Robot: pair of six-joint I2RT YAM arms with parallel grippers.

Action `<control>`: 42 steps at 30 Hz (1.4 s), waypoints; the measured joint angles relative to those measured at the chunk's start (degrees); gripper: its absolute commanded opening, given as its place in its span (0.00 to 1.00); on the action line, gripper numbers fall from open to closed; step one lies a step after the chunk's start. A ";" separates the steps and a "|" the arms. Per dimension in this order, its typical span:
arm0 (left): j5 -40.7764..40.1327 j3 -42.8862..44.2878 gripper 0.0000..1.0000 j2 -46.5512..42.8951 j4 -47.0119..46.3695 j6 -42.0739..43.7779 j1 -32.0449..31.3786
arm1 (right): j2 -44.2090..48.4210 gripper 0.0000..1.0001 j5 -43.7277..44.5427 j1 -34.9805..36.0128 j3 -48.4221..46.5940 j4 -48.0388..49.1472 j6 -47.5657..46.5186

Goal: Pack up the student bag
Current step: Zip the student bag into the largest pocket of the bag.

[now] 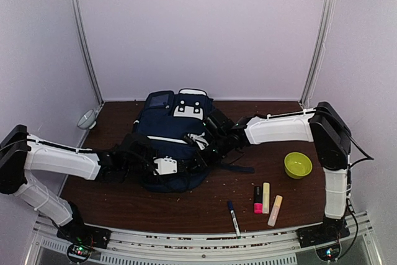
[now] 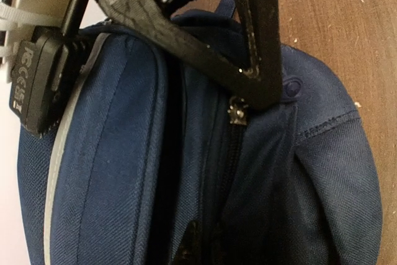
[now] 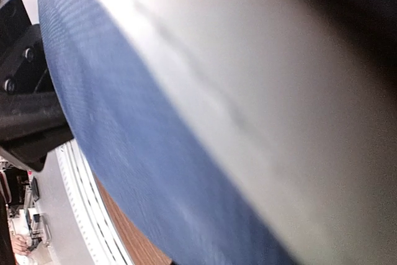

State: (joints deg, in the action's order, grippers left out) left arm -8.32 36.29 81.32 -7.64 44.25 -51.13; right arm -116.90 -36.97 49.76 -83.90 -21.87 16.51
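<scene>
Left gripper point(image 1: 166, 166): its tip sits right at the zip slider point(image 2: 236, 113) of the student bag point(image 1: 162, 127) — clenched or released, you cannot tell. The zip track runs from the slider back toward the wrist. The bag lies mid-table, long axis near-to-far. Right gripper point(image 1: 208, 144) is at the bag's right flank — its grip is also unreadable.

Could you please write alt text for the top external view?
A navy student bag lies mid-table, flanked by the left arm and right arm. A green bowl, three highlighters and a pen lie to its right.
</scene>
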 measured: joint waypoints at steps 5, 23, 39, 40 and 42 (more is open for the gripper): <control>-0.11 0.00 0.00 -0.09 -1.79 -0.07 -0.68 | 3.63 0.00 0.79 -2.62 3.23 -1.01 -1.88; 3.82 -0.76 0.00 -7.19 -0.52 -0.17 -1.44 | 2.21 0.00 13.81 -14.45 -11.28 -11.72 -6.75; 3.98 -1.79 0.00 -8.33 -2.23 -1.22 -2.99 | -7.19 0.00 17.53 -15.37 -26.16 -20.15 -7.15; 4.00 -1.79 0.00 -8.35 -2.21 -1.38 -2.99 | -7.19 0.00 17.29 -15.37 -26.29 -20.13 -7.34; 4.15 -1.79 0.00 -8.37 -1.95 -2.05 -2.99 | -7.19 0.22 16.22 -15.43 -26.36 -19.91 -8.20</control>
State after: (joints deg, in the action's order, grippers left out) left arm -4.16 34.50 72.95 -9.58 42.19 -54.13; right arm -124.09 -20.75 34.33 -110.26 -41.78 8.32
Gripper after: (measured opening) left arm 0.036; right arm 0.029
